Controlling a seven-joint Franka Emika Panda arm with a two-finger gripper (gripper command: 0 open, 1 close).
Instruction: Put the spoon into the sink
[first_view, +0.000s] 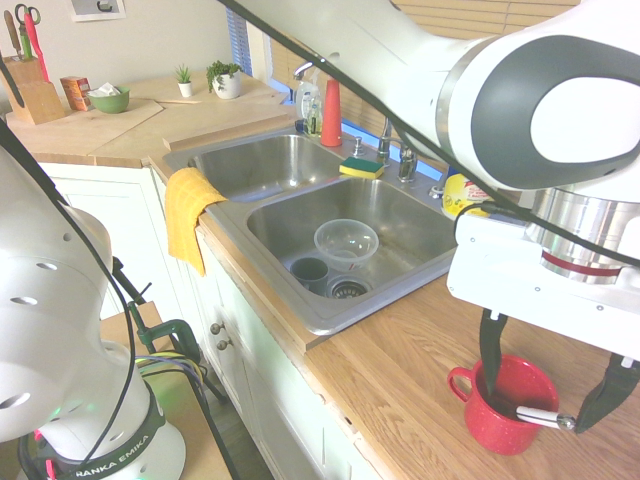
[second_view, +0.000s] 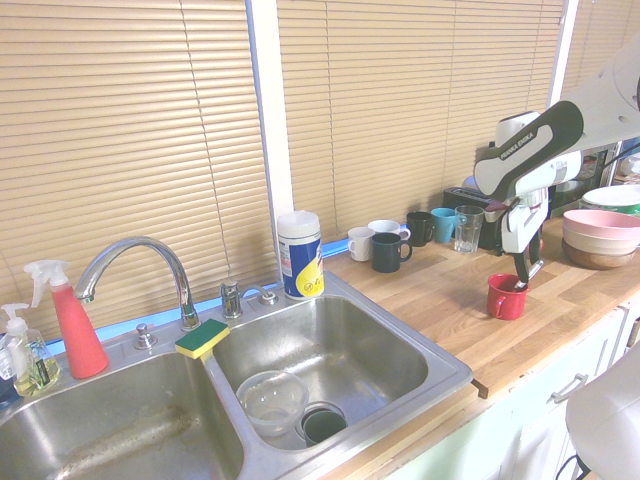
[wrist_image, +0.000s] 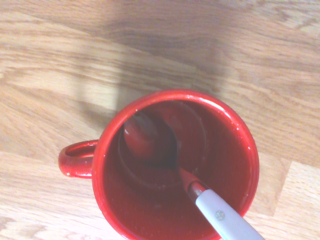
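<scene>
A red mug (first_view: 503, 408) stands on the wooden counter to the right of the sink (first_view: 405, 218). The spoon (first_view: 543, 417) leans inside the mug, its pale handle sticking out over the rim. The wrist view looks straight down into the mug (wrist_image: 175, 165), showing the spoon's bowl at the bottom and its handle (wrist_image: 222, 219) rising to the rim. My gripper (first_view: 548, 385) is open and low over the mug, one dark finger above the mug's near rim and the other beside the handle's end. In the second exterior view the gripper (second_view: 522, 268) hangs just above the mug (second_view: 505, 298).
The near basin holds a clear bowl (first_view: 346, 241) and a dark cup (first_view: 309, 270). A yellow cloth (first_view: 188, 208) hangs over the sink's front corner. Sponge (second_view: 202, 338), wipes canister (second_view: 299, 254), several mugs (second_view: 390, 250), a glass and stacked bowls (second_view: 602, 236) stand around the counter.
</scene>
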